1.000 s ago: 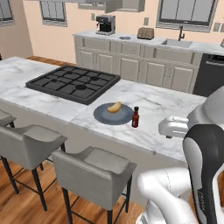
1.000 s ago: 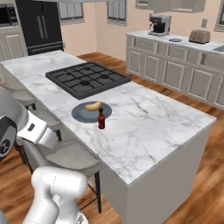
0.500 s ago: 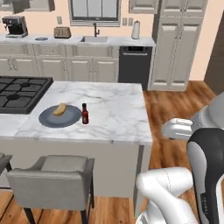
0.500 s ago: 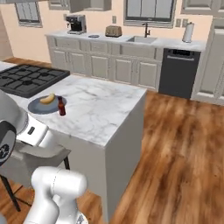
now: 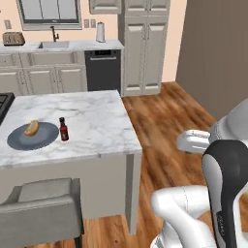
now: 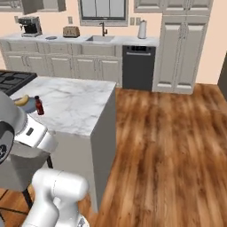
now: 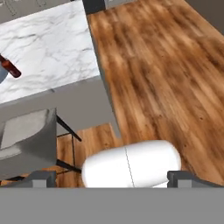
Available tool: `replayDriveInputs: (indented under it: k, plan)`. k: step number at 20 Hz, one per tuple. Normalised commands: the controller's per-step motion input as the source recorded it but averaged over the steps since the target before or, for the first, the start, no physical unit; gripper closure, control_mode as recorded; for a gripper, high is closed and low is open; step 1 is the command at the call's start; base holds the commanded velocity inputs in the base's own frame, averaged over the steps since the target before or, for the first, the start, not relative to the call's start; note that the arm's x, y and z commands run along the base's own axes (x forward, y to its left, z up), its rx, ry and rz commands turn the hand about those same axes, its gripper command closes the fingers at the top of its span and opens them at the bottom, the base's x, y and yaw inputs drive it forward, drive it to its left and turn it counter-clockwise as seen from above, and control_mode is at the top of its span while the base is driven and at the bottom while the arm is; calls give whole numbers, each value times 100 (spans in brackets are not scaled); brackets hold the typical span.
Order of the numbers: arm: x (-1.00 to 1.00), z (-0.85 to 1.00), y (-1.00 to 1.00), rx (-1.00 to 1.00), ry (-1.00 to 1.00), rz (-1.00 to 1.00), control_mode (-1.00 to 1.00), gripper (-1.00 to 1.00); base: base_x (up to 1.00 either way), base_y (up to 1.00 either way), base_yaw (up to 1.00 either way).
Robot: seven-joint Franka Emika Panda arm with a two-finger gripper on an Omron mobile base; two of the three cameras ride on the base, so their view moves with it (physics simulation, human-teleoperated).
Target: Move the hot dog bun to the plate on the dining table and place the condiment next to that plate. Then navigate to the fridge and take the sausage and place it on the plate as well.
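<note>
The hot dog bun (image 5: 32, 127) lies on the blue-grey plate (image 5: 34, 138) near the left of the marble dining table (image 5: 92, 118). The dark-red condiment (image 5: 63, 129) stands upright just right of the plate. From the right base view the bun (image 6: 21, 100) and condiment (image 6: 39, 105) sit at the far left, beside my arm. The hand view catches the condiment (image 7: 9, 68) at its left edge on the table (image 7: 48, 43). My gripper (image 7: 112, 177) is open and holds nothing, well off the table over the floor. The fridge and the sausage are out of view.
A grey stool (image 5: 43, 208) stands at the table's near side. Wood floor (image 5: 160, 121) opens to the right. Behind are a black dishwasher (image 5: 103, 70), tall cabinets (image 5: 145, 46), a sink counter (image 5: 53, 44) and a brown wall (image 5: 213, 53). The cooktop corner (image 6: 11, 81) shows left.
The whole scene has slid left in both base views: the camera has swung right with the base. Bun, plate and condiment keep their places on the table. The gripper stays open.
</note>
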Motion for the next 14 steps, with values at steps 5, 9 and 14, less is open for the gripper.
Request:
replayDriveInputs:
  k: [5,9,14]
  plan:
    - [0,0,0,0,0,0,100,-100,-90,90,29]
    - [0,0,0,0,0,0,100,-100,-75,100,27]
    - [0,0,0,0,0,0,100,-100,-27,100,34]
